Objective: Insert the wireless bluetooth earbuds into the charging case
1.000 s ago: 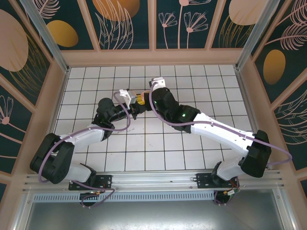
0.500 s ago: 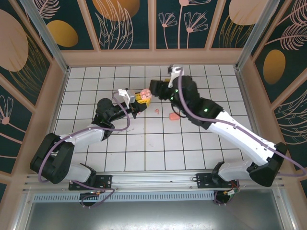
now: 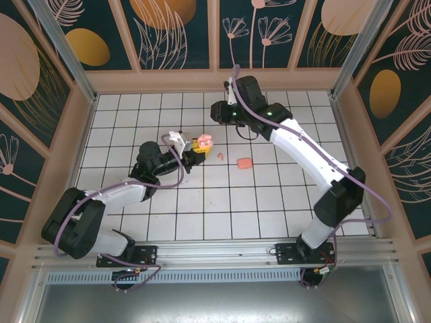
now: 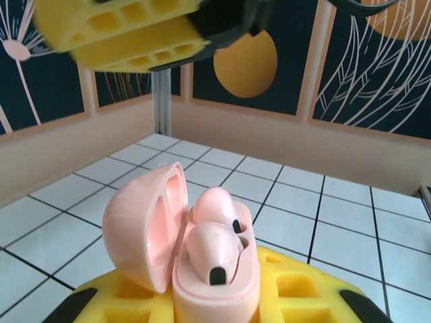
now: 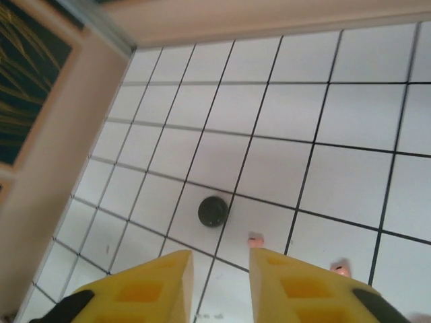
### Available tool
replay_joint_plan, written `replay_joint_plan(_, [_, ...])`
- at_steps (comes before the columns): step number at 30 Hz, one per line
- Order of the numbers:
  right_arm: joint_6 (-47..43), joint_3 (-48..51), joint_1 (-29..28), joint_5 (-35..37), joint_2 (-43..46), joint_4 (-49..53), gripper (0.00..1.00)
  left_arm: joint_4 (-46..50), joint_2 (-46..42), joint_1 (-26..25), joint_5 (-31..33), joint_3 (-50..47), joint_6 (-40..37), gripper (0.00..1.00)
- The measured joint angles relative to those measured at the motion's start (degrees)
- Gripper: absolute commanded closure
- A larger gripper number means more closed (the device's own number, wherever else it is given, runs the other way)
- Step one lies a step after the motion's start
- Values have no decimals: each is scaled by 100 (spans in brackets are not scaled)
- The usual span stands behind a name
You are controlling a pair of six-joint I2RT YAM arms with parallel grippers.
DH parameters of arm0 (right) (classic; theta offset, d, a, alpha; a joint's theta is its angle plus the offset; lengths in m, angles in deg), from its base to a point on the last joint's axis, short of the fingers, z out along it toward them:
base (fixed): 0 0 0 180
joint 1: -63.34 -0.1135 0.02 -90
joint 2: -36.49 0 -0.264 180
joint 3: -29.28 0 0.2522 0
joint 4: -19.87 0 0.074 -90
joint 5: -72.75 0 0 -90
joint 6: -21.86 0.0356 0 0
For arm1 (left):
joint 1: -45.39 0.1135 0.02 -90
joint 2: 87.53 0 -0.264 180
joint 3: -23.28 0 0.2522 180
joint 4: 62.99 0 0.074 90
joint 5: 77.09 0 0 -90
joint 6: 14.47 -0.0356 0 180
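A pale pink charging case (image 4: 215, 296) stands upright with its lid (image 4: 138, 225) swung open to the left. My left gripper (image 4: 217, 304) is shut on the case, a yellow finger on either side. Two pale pinkish-white earbuds (image 4: 210, 247) sit in its wells, heads up. In the top view the case (image 3: 205, 141) is near the table's middle at my left gripper (image 3: 199, 146). My right gripper (image 3: 219, 112) hangs open farther back, nothing between its fingers (image 5: 303, 286). A tiny coral-pink earbud (image 3: 220, 156) lies just right of the case.
A larger coral-pink piece (image 3: 244, 163) lies one tile right of the earbud. In the right wrist view a small dark round thing (image 5: 213, 210) rests on the tiles, with two small pink bits (image 5: 254, 239) near the fingers. A blurred yellow finger (image 4: 128, 33) crosses the left wrist view's top.
My right arm has drawn away from the case, swinging up and toward the back wall. The coral pieces it had covered now show on the tiles. The left gripper still holds the case.
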Motion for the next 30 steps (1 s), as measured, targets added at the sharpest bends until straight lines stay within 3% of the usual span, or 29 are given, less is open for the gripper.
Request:
replay_joint_plan(8, [-195, -422, -17, -789, -660, 492, 88, 210, -85, 0, -42, 0, -125, 100])
replay_joint_plan(16, [-326, -42, -433, -813, -472, 614, 94, 498, -81, -13, -125, 59, -151, 100])
replay_joint_plan(20, [-299, 551, -546, -732, 98, 560, 96, 623, -15, -81, -116, 59, -127, 100])
replay_joint_plan(24, [-37, 1126, -643, -487, 817, 391, 92, 516, 26, -127, -166, 114, -35, 100])
replay_joint_plan(30, [706, 2302, -142, 254, 2194, 90, 82, 280, 39, -50, 168, 127, 535, 100])
